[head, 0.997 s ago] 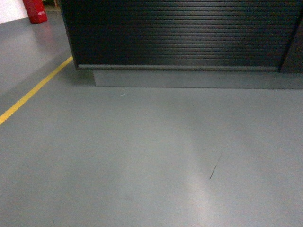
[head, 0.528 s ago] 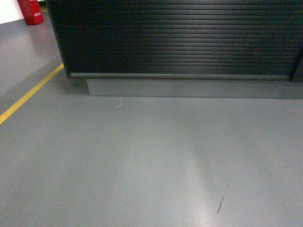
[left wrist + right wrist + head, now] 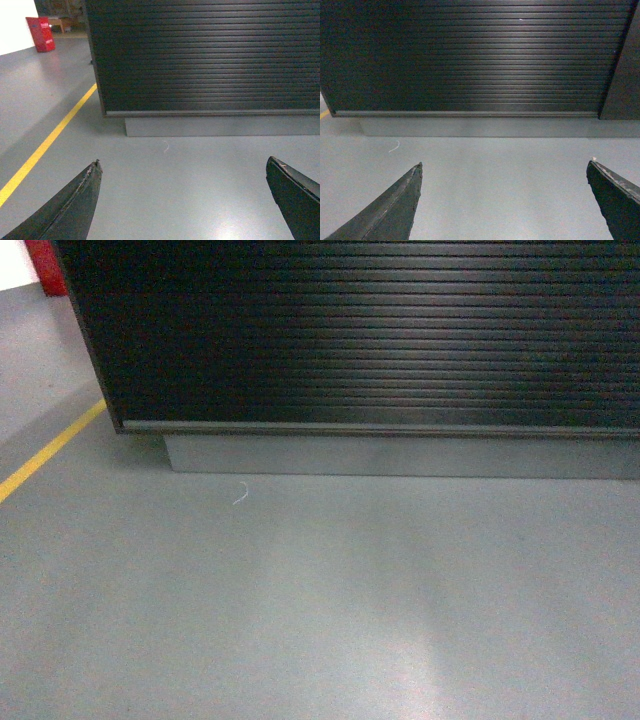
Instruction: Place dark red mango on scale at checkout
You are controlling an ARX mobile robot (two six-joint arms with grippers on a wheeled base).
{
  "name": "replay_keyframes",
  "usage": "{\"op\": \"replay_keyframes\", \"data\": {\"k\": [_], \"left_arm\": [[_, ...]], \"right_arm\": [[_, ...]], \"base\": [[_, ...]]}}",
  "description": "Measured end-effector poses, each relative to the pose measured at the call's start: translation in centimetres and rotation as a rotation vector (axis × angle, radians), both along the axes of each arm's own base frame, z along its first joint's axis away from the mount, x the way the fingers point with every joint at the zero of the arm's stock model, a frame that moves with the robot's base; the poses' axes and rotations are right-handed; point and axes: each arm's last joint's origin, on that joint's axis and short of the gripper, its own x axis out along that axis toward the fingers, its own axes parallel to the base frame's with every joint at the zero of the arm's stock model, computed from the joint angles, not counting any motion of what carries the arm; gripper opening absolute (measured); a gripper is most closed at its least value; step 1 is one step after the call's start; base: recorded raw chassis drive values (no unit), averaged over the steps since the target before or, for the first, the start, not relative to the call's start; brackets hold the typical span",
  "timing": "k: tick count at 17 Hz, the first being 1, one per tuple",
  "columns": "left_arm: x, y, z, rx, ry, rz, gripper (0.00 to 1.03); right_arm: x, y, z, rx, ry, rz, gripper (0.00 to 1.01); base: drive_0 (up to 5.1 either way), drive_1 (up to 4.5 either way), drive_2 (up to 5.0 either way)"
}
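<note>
Head view: the checkout (image 3: 370,335) fills the upper part of the frame, its ribbed black front ending in a dark lip above the grey plinth (image 3: 400,455). Grey floor (image 3: 320,620) takes the lower half. A yellow floor line (image 3: 50,448) slants in at the left edge, a red object (image 3: 47,268) sits in the upper left corner, and a small pale scrap (image 3: 240,494) lies on the floor just below the plinth's left end. My left pincer (image 3: 182,200) stands wide open with nothing between its dark fingers (image 3: 75,205), which show at the lower corners of its wrist view; the checkout lies ahead, across the upper frame. My right pincer (image 3: 505,200) is likewise spread wide and holds nothing, the checkout front filling the upper half of its view. The mango and the scale appear in no view; only the counter's front face shows, not its top.
</note>
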Motion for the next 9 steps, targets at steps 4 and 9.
{"op": "replay_keyframes", "data": {"k": [4,9], "left_arm": [[0.0,0.0,0.0,0.0,0.0,-0.001,0.98],[0.0,0.01,-0.01,0.0,0.001,0.003,0.98]], "right_arm": [[0.0,0.0,-0.02,0.0,0.002,0.0,0.98],[0.0,0.0,0.0,0.0,0.0,0.0,0.98]], "base": [[0.0,4.26,-4.3],[-0.1,4.25,-4.4]]}}
